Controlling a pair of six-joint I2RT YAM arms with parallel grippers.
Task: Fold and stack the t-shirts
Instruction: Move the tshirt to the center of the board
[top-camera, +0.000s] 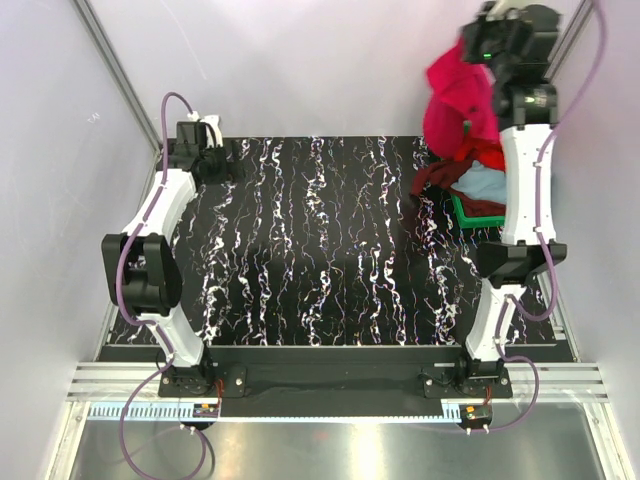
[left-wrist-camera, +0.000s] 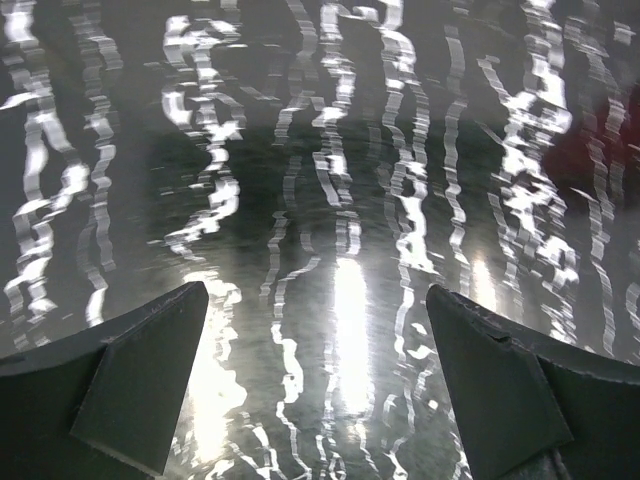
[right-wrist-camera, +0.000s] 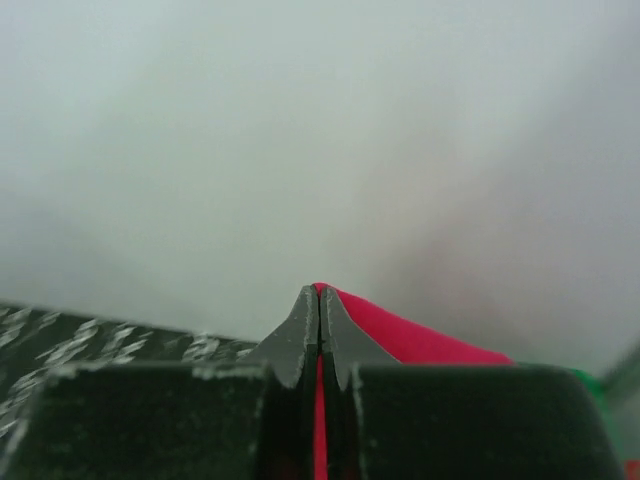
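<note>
Right jaws clamping crimson-pink t-shirt, held aloft

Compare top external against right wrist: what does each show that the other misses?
Only top external: the left arm, the maroon shirt and light blue shirt at the green bin, and the crimson-pink shirt hanging above it. Only right wrist: the right gripper close up, jaws pressed shut on a pink fold. Both: that shirt and the black marbled table. A green sliver at the wrist view's right edge may be the bin.
</note>
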